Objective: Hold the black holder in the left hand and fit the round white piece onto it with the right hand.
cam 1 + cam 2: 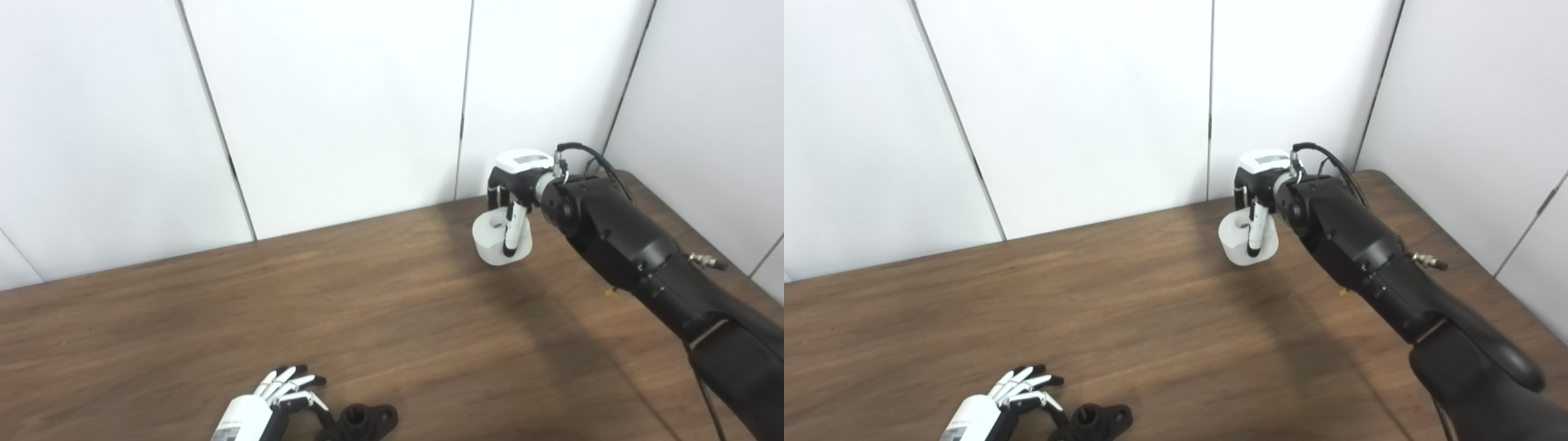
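1. Two hands are in view, well apart. The right hand (511,190) is far across the table (380,294), near the wall, with its fingers closed around the white piece (501,240). The thumb lies across the front of the piece. I cannot tell if the piece rests on the table or is just above it.
2. The left hand (1020,389) is at the near edge, fingers spread and holding nothing. The holder (1097,421) lies on the table just beside its fingertips. Whether they touch it is not clear.
3. The white piece looks like a short, thick ring with a hole in the middle. I judge it to be light, stiff plastic, smooth and perhaps a little slippery. A grasp around the outer wall is good, because it leaves the hole free for fitting.
4. The holder looks like a small, rigid black part with a raised round hub and a flat flange with holes. It is probably light and can slide on the wood when pushed. I would take it by the flange, so that the hub stays free for the ring.
5. Hard to see:
   - the holder's lower part is cut by the picture edge;
   - the left arm is mostly out of view;
   - the right fingertips are hidden behind the piece;
   - the black holder shows few details.
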`<state>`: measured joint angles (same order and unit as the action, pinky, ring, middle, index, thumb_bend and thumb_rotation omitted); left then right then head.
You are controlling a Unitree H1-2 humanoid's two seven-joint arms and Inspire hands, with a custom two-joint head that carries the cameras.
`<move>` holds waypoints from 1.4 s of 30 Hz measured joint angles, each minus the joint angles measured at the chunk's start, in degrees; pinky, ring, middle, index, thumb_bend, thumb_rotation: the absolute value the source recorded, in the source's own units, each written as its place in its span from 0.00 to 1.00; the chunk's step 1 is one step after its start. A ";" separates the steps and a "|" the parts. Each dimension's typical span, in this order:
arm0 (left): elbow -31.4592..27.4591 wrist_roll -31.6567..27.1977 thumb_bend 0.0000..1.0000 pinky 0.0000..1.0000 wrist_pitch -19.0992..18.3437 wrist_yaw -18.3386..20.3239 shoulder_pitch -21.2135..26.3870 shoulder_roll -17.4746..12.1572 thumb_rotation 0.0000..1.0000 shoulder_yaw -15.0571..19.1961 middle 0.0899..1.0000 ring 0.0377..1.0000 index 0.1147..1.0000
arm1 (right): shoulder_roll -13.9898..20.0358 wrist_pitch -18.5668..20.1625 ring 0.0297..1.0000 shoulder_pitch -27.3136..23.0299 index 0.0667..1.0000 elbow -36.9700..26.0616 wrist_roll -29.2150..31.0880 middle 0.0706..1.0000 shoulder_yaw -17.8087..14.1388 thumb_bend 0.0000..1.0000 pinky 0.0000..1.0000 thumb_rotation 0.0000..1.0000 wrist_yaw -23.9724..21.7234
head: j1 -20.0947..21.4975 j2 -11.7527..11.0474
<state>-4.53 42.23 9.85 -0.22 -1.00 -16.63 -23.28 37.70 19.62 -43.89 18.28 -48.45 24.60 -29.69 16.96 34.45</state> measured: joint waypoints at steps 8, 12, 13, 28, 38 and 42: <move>-0.02 0.09 0.51 0.96 -0.05 0.00 0.00 0.04 0.06 -0.01 0.80 0.91 0.42 | 0.00 -0.38 0.57 0.05 0.44 -0.05 -0.94 0.46 0.01 0.53 0.65 0.00 -0.03 | -0.62 0.44; -0.02 0.13 0.51 0.96 -0.07 0.00 0.00 0.08 0.06 0.00 0.80 0.92 0.43 | 0.05 -0.62 0.56 0.07 0.44 -0.06 -1.06 0.50 0.01 0.52 0.63 0.00 -0.03 | -0.97 0.61; -0.02 0.20 0.51 0.96 -0.10 0.00 0.00 0.11 0.06 0.00 0.80 0.92 0.43 | 0.13 -0.68 0.58 0.08 0.44 -0.07 -1.06 0.48 0.00 0.53 0.66 0.00 -0.03 | -1.05 0.70; -0.06 0.38 0.51 0.96 -0.17 0.00 0.00 0.21 0.06 -0.01 0.80 0.91 0.43 | 0.98 -1.46 0.55 1.03 0.45 -2.25 -0.87 0.47 -1.20 0.53 0.62 0.00 -1.32 | -1.93 1.67; -0.21 0.38 0.51 0.96 -0.29 0.13 -0.04 0.18 0.06 -0.02 0.80 0.91 0.42 | 0.76 -0.74 0.14 2.31 0.45 -4.67 2.38 0.21 -6.54 0.53 0.13 0.12 -1.80 | -1.93 2.20; -0.21 0.38 0.51 0.96 -0.31 0.13 -0.07 0.18 0.06 0.01 0.80 0.91 0.42 | 0.62 0.16 0.17 3.11 0.45 -6.28 4.46 0.25 -8.77 0.53 0.13 0.13 -1.83 | -2.19 2.54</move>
<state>-4.75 42.60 9.55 -0.08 -1.08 -16.45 -23.27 38.32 19.77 -40.79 11.99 -43.98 15.83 -31.52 14.77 37.00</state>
